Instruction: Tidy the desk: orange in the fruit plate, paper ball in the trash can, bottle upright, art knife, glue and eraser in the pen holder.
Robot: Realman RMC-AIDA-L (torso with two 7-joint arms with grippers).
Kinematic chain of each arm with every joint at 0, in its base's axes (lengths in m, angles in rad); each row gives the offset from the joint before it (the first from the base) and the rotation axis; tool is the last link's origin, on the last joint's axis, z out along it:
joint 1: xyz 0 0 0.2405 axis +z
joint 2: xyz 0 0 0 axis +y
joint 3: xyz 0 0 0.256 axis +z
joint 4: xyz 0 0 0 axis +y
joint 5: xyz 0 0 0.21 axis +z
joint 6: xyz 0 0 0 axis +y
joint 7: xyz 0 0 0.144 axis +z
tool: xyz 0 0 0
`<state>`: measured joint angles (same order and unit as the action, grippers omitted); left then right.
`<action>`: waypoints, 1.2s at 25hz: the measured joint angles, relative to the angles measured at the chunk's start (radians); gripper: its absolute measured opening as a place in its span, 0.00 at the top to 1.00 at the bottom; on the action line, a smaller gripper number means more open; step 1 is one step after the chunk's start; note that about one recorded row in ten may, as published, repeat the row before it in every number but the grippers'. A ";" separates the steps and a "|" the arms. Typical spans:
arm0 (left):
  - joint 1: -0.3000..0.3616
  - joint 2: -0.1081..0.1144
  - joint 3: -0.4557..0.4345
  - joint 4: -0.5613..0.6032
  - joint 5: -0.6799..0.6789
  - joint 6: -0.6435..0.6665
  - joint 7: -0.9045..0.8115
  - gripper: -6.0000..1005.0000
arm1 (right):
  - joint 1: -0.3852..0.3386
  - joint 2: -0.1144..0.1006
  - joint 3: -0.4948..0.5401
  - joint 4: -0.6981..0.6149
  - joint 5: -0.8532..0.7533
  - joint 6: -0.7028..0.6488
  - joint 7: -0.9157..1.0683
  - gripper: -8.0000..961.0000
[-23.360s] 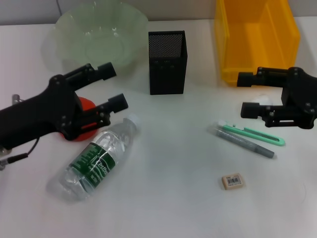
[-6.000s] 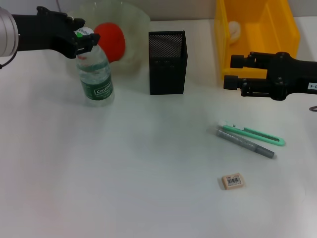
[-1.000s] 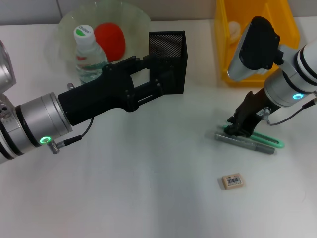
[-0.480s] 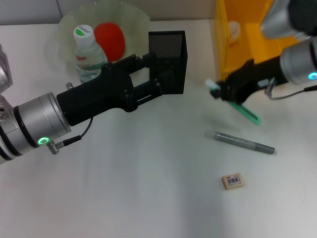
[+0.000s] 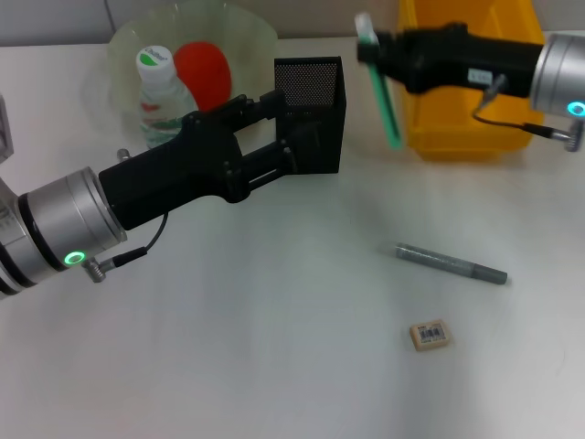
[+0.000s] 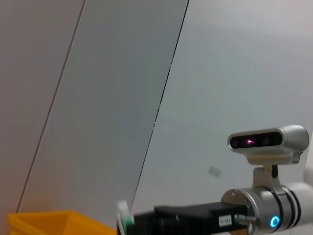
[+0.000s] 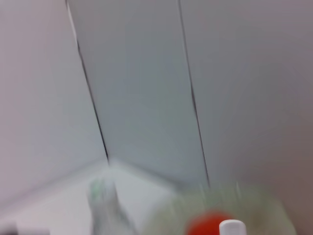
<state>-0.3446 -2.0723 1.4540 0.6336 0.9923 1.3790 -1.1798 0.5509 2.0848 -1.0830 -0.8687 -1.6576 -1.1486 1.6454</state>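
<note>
- The right gripper (image 5: 379,57) reaches in from the upper right of the head view, its jaws clenched on the art knife (image 5: 381,87) near its upper end
- The art knife hangs tilted in the air, between the pen holder (image 5: 309,114) and the trash can (image 5: 471,78), clear of the tabletop (image 5: 274,329)
- The left gripper (image 5: 274,137) stretches from the lower left toward the frame's centre; its jaws are spread, one finger in the air over the near side of the pen holder, the other beside its upper left edge
- The bottle (image 5: 164,105) stands upright at the upper left, in front of the fruit plate (image 5: 242,27)
- The orange (image 5: 202,73) lies in the fruit plate, just right of the bottle's cap
- The glue (image 5: 451,263) lies flat on the tabletop at centre right
- The eraser (image 5: 429,334) rests below the glue, apart from it, barcode label up
- In the left wrist view the right arm and the art knife's tip (image 6: 124,215) show along the lower edge, with a corner of the trash can (image 6: 44,223) at lower left
- The right wrist view is blurred; the orange (image 7: 208,225) and the art knife's white end (image 7: 232,228) appear at its lower edge
</note>
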 joint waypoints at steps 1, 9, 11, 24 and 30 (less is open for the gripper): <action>0.001 0.000 0.000 0.000 -0.004 0.005 0.000 0.35 | 0.020 -0.001 -0.004 0.109 0.181 0.004 -0.116 0.80; 0.011 0.000 -0.011 0.000 -0.009 0.029 0.002 0.35 | 0.108 0.003 -0.011 0.350 0.502 -0.004 -0.402 0.79; 0.017 0.000 -0.018 -0.002 -0.009 0.036 0.008 0.35 | 0.130 0.004 -0.012 0.380 0.531 -0.004 -0.421 0.79; 0.017 -0.002 -0.048 -0.037 -0.011 0.082 0.051 0.35 | 0.288 0.008 -0.002 0.582 0.551 0.065 -0.692 0.78; 0.014 -0.002 -0.048 -0.037 -0.011 0.089 0.051 0.35 | 0.335 0.008 -0.012 0.635 0.552 0.124 -0.769 0.77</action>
<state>-0.3304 -2.0739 1.4065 0.5967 0.9816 1.4678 -1.1289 0.8860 2.0930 -1.0946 -0.2340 -1.1058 -1.0247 0.8759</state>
